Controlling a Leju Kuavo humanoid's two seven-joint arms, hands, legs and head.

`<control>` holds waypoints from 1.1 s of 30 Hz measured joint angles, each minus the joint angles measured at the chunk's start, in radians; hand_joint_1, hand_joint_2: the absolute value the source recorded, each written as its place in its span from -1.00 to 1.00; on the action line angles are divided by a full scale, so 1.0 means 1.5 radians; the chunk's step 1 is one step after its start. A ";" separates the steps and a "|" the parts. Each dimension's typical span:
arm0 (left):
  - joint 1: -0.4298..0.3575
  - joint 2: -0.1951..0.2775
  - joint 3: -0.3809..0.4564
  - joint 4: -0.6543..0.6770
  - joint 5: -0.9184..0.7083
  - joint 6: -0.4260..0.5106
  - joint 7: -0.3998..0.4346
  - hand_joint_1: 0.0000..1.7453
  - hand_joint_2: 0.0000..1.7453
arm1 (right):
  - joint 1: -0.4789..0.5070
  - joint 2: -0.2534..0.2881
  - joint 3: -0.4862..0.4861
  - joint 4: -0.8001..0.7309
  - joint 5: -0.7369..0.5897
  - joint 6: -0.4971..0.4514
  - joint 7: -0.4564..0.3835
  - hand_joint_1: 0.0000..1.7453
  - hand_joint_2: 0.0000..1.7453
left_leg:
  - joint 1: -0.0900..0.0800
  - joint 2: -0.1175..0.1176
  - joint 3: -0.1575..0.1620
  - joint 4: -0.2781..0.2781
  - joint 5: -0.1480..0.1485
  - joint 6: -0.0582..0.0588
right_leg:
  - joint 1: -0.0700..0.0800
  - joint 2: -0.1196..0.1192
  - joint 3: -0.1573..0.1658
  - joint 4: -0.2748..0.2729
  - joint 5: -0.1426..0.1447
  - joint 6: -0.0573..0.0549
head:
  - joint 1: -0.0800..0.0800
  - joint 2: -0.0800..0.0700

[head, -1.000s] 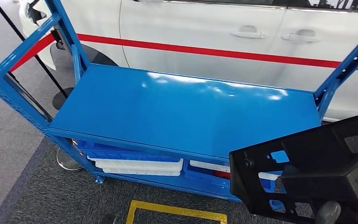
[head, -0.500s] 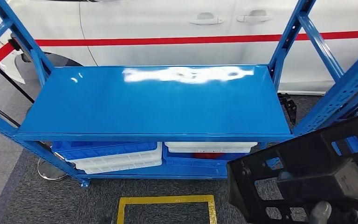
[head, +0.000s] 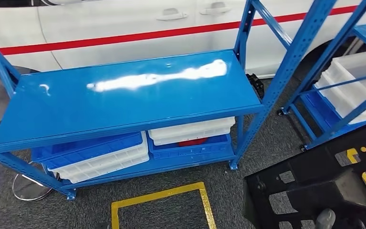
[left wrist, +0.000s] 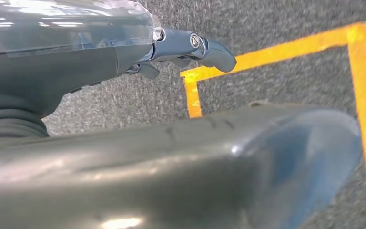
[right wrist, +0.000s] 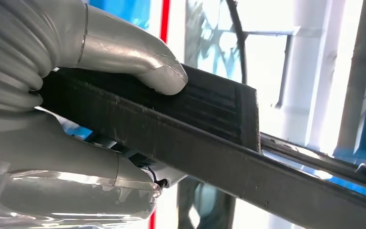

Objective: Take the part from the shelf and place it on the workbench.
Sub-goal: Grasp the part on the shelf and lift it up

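**Part in the right hand, workbench nowhere to be seen**

The right hand [right wrist: 76,109] has the black part [head: 314,186] clamped: in the right wrist view its thumb presses down on one face of the ribbed black slab while the fingers [right wrist: 66,164] wrap the opposite face. That is a firm hold. The part's long axis runs straight out past the fingertips, a good stretch of it overhanging beyond the grip. In the head view it sits low at the robot's right, a perforated black frame carried over the grey carpet, apart from the blue shelf [head: 124,95], whose top board lies ahead and to the left of it.

The left hand [left wrist: 186,45] hangs over the carpet near the yellow floor marking [left wrist: 276,52]; one dark finger juts out with nothing in it, though whether the rest are spread or curled cannot be told.

So the carrying arm is plainly the right one. The judgement: the pick looks done, the placing is not, and the overhanging far end needs clearance from the shelf uprights [head: 293,55].
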 joint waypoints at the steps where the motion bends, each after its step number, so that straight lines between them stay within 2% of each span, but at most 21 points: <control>1: -0.001 0.000 0.001 0.000 0.000 0.000 0.000 -1.00 -1.00 | 0.003 0.002 -0.006 0.002 0.002 0.000 0.000 1.00 1.00 | 0.001 0.009 -0.010 0.008 0.002 -0.003 | -0.003 -0.009 0.029 -0.029 0.017 0.004 | 0.000 0.000; 2: -0.001 0.000 0.002 0.000 0.000 0.000 -0.001 -1.00 -1.00 | 0.005 0.005 -0.012 0.004 0.005 0.000 0.000 1.00 1.00 | 0.000 0.016 -0.021 0.017 0.003 -0.006 | -0.004 -0.025 0.066 -0.074 0.018 0.008 | 0.000 0.000; 3: -0.001 0.001 0.002 0.000 0.000 -0.001 -0.002 -1.00 -1.00 | 0.008 0.008 -0.016 0.005 0.010 0.001 0.000 1.00 1.00 | 0.000 0.023 -0.028 0.026 0.003 -0.010 | -0.003 -0.038 0.097 -0.119 0.009 0.005 | 0.000 0.000; 5: -0.002 0.001 0.004 -0.001 0.002 -0.001 -0.005 -1.00 -1.00 | 0.016 0.015 -0.025 0.007 0.018 0.002 0.000 1.00 1.00 | -0.002 0.034 -0.035 0.036 0.006 -0.019 | 0.003 -0.055 0.126 -0.171 -0.014 -0.009 | -0.001 0.000; 7: -0.002 0.001 0.008 -0.001 0.007 -0.001 -0.007 -1.00 -1.00 | 0.028 0.023 -0.033 0.008 0.022 0.003 0.000 1.00 1.00 | 0.001 0.040 -0.036 0.040 0.008 -0.030 | 0.006 -0.046 0.118 -0.176 -0.009 -0.028 | -0.002 0.000; 8: -0.001 0.001 0.010 -0.001 0.010 -0.001 -0.008 -1.00 -1.00 | 0.033 0.026 -0.037 0.008 0.024 0.003 0.000 1.00 1.00 | 0.003 0.029 -0.039 0.047 -0.002 -0.034 | 0.007 -0.039 0.111 -0.177 -0.002 -0.035 | -0.002 0.000; 10: 0.003 0.001 0.015 -0.001 0.011 -0.003 -0.009 -1.00 -1.00 | 0.035 0.035 -0.040 0.010 0.027 0.003 0.000 1.00 1.00 | 0.006 -0.009 -0.053 0.091 -0.058 -0.041 | 0.009 -0.025 0.095 -0.177 0.013 -0.048 | -0.002 0.000; 12: 0.006 0.001 0.017 -0.001 0.010 -0.006 -0.010 -1.00 -1.00 | 0.032 0.043 -0.043 0.014 0.031 -0.001 0.000 1.00 1.00 | 0.006 -0.034 -0.068 0.169 -0.119 -0.038 | 0.014 -0.007 0.074 -0.177 0.029 -0.054 | -0.002 0.000; 13: 0.006 0.001 0.018 -0.001 0.009 -0.007 -0.010 -1.00 -1.00 | 0.032 0.047 -0.044 0.016 0.033 -0.003 0.000 1.00 1.00 | 0.005 -0.038 -0.070 0.198 -0.130 -0.036 | 0.017 0.002 0.064 -0.176 0.037 -0.055 | -0.002 0.000; 14: 0.006 0.001 0.018 -0.001 0.009 -0.008 -0.010 -1.00 -1.00 | 0.032 0.050 -0.045 0.017 0.035 -0.006 0.000 1.00 1.00 | 0.005 -0.040 -0.063 0.211 -0.126 -0.032 | 0.020 0.012 0.053 -0.175 0.046 -0.055 | -0.002 0.000; 15: 0.005 0.001 0.018 -0.001 0.009 -0.009 -0.010 -1.00 -1.00 | 0.032 0.053 -0.047 0.019 0.036 -0.007 0.000 1.00 1.00 | 0.004 -0.042 -0.046 0.198 -0.109 -0.027 | 0.022 0.021 0.043 -0.174 0.053 -0.055 | -0.002 0.000; 17: 0.004 0.002 0.018 -0.001 0.009 -0.010 -0.010 -1.00 -1.00 | 0.032 0.058 -0.049 0.020 0.038 -0.009 0.000 1.00 1.00 | 0.000 -0.061 0.013 0.118 -0.074 -0.014 | 0.024 0.039 0.027 -0.173 0.069 -0.054 | -0.002 0.000; 19: 0.001 0.003 0.018 -0.001 0.008 -0.012 -0.010 -1.00 -1.00 | 0.032 0.063 -0.050 0.020 0.041 -0.010 0.000 1.00 1.00 | -0.003 -0.089 0.068 0.029 -0.068 -0.005 | 0.024 0.053 0.018 -0.174 0.083 -0.049 | -0.002 0.000; 21: -0.001 0.005 0.018 -0.001 0.008 -0.014 -0.009 -1.00 -1.00 | 0.032 0.067 -0.050 0.020 0.044 -0.011 0.000 1.00 1.00 | -0.006 -0.094 0.083 -0.005 -0.069 -0.004 | 0.021 0.066 0.016 -0.180 0.099 -0.040 | -0.002 0.000; 23: -0.002 0.004 0.018 -0.001 0.008 -0.015 -0.008 -1.00 -1.00 | 0.036 0.071 -0.051 0.021 0.046 -0.011 -0.001 1.00 1.00 | -0.004 -0.079 0.077 -0.014 -0.051 -0.002 | 0.021 0.069 0.010 -0.180 0.103 -0.033 | -0.001 0.000; 24: -0.003 0.004 0.018 -0.001 0.009 -0.015 -0.007 -1.00 -1.00 | 0.037 0.072 -0.051 0.022 0.048 -0.010 -0.001 1.00 1.00 | -0.003 -0.070 0.071 -0.019 -0.041 0.001 | 0.022 0.059 0.004 -0.168 0.085 -0.031 | -0.001 0.000; 27: -0.002 0.004 0.018 -0.001 0.010 -0.014 -0.007 -1.00 -1.00 | 0.037 0.074 -0.051 0.027 0.052 -0.007 0.000 1.00 1.00 | -0.004 -0.040 0.044 -0.022 -0.018 0.005 | 0.020 0.016 -0.022 -0.067 -0.015 -0.022 | 0.002 0.000; 28: -0.001 0.004 0.019 -0.001 0.011 -0.014 -0.008 -1.00 -1.00 | 0.036 0.075 -0.051 0.030 0.053 -0.007 0.000 1.00 1.00 | -0.005 -0.030 0.034 -0.019 -0.014 0.004 | 0.017 0.010 -0.027 -0.028 -0.027 -0.018 | 0.002 0.000; 30: -0.001 0.004 0.020 -0.001 0.015 -0.009 -0.012 -1.00 -1.00 | 0.035 0.076 -0.051 0.035 0.055 -0.006 0.000 1.00 1.00 | -0.004 -0.010 0.013 -0.012 -0.006 0.000 | 0.010 0.003 -0.018 0.011 0.004 -0.010 | 0.002 0.000; 32: -0.003 0.004 0.023 -0.001 0.020 0.006 -0.014 -1.00 -1.00 | 0.031 0.076 -0.051 0.042 0.059 -0.007 0.000 1.00 1.00 | -0.004 0.008 -0.005 0.000 -0.001 -0.005 | 0.003 -0.017 0.036 -0.037 0.037 -0.004 | 0.002 0.000; 33: -0.004 0.004 0.025 -0.001 0.022 0.018 -0.012 -1.00 -1.00 | 0.026 0.076 -0.050 0.046 0.063 -0.009 0.000 1.00 1.00 | -0.004 0.015 -0.011 0.007 0.000 -0.009 | 0.003 -0.033 0.076 -0.088 0.029 -0.004 | 0.001 0.000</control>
